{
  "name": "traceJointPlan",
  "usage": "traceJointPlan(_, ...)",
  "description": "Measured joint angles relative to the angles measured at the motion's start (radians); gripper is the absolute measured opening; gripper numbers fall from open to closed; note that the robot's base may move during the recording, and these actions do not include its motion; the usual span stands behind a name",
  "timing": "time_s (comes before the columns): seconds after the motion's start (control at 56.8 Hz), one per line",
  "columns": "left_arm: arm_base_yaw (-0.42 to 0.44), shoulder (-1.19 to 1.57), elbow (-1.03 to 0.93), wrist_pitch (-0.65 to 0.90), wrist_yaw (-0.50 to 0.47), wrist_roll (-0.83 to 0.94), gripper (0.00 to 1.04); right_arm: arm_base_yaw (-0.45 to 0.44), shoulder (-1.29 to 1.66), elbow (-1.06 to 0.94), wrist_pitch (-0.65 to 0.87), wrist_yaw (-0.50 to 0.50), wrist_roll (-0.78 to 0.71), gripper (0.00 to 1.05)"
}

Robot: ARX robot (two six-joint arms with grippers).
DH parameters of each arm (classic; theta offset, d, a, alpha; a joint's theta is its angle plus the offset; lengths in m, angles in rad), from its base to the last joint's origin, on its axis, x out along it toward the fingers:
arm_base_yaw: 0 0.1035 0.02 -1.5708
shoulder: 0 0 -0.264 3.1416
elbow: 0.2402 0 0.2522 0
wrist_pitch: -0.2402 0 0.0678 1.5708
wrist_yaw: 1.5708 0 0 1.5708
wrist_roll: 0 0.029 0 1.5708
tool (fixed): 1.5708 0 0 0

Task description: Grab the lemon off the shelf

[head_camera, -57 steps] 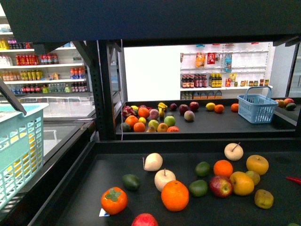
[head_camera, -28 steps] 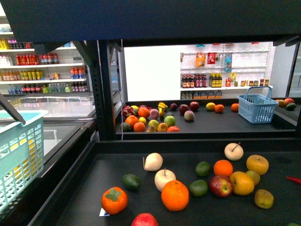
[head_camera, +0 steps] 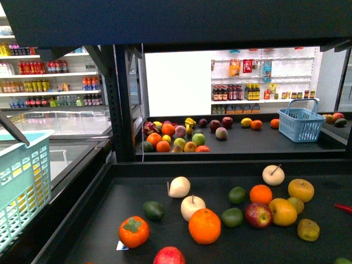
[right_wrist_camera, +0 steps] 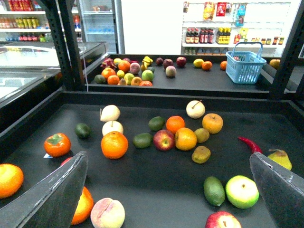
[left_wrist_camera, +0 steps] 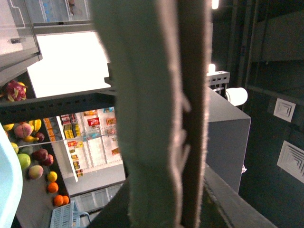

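Note:
The shelf's near black deck [head_camera: 99, 220] holds many scattered fruits; it also shows in the right wrist view [right_wrist_camera: 152, 185]. A plain-yellow oval fruit [head_camera: 246, 124] that looks like the lemon lies on the far deck beside an orange; it also shows in the right wrist view [right_wrist_camera: 198, 62]. It is too small to make out its nub. My right gripper [right_wrist_camera: 166, 190] is open and empty above the near deck, its fingers [right_wrist_camera: 52, 199] spread wide. My left gripper [left_wrist_camera: 179, 95] is shut on the teal basket's handle, holding the basket. Neither gripper shows in the front view.
A teal basket [head_camera: 22, 181] hangs at the left by the glass-topped freezer [head_camera: 66, 126]. A blue basket [head_camera: 300, 125] stands on the far deck. Near-deck fruits include an orange [head_camera: 204, 226], a persimmon [head_camera: 133, 232], a red apple [head_camera: 258, 215] and an orange-yellow fruit [head_camera: 301, 190].
The teal basket has drifted slightly to the left in the front view. The whole scene has shifted a little. No fruit has moved on the decks.

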Motion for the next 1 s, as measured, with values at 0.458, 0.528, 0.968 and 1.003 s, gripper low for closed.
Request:
traceJointPlan(0.458, 0.004, -0.001, -0.007, 0.000, 0.011, 0.002, 0.96, 0.000, 0.000, 0.000, 0.000, 0.000, 0.000, 1.02)
traceJointPlan(0.528, 0.015, -0.021, -0.042, -0.002, 0.032, 0.016, 0.97, 0.000, 0.000, 0.000, 0.000, 0.000, 0.000, 1.02)
traceJointPlan(0.968, 0.048, -0.214, -0.212, -0.167, 0.017, 0.087, 0.97, 0.000, -0.001, 0.000, 0.000, 0.001, 0.000, 1.02)
traceJointPlan(1.003, 0.048, -0.238, -0.229, -0.218, 0.013, 0.096, 0.97, 0.000, -0.001, 0.000, 0.000, 0.001, 0.000, 1.02)
